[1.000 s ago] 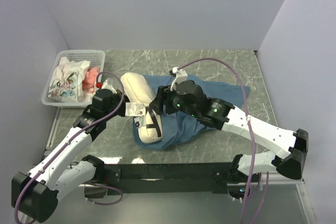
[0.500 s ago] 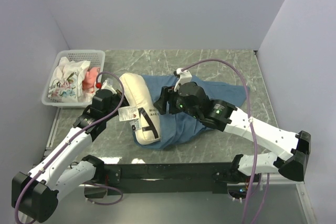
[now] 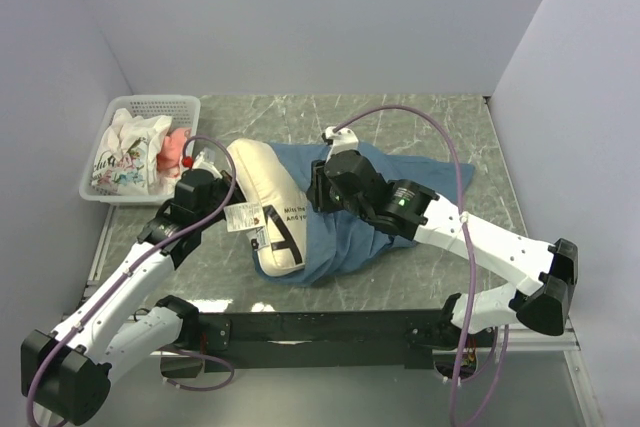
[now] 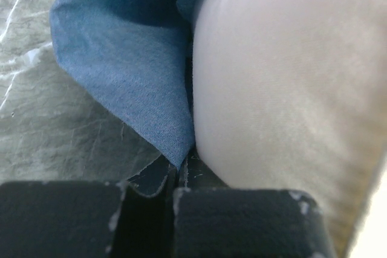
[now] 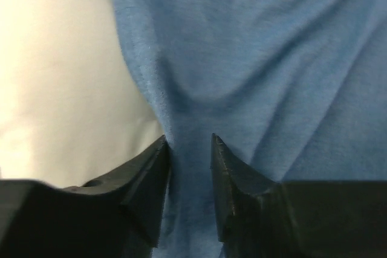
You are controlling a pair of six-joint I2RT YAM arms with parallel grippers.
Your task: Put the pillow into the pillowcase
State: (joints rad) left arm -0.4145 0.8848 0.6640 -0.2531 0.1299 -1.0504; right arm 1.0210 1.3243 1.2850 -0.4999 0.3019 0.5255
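Note:
The cream pillow [image 3: 262, 197] lies at the table's middle left, black text and a white tag showing, its right side inside the blue pillowcase [image 3: 380, 222]. My left gripper [image 3: 224, 203] is at the pillow's left edge; in the left wrist view it [image 4: 176, 172] is shut on a corner of the pillowcase [image 4: 127, 70], with the pillow [image 4: 284, 83] bulging right beside it. My right gripper [image 3: 318, 187] is at the case's opening edge; in the right wrist view it [image 5: 188, 148] is closing on a fold of the pillowcase [image 5: 254, 58] next to the pillow [image 5: 60, 77].
A white mesh basket [image 3: 160, 105] with white floral and pink cloths stands at the back left. Grey walls close in the left, back and right. The marbled table [image 3: 420, 117] shows behind and right of the case.
My right gripper has moved a little to the right. The pillow has turned, showing more black text. The left arm has hardly moved.

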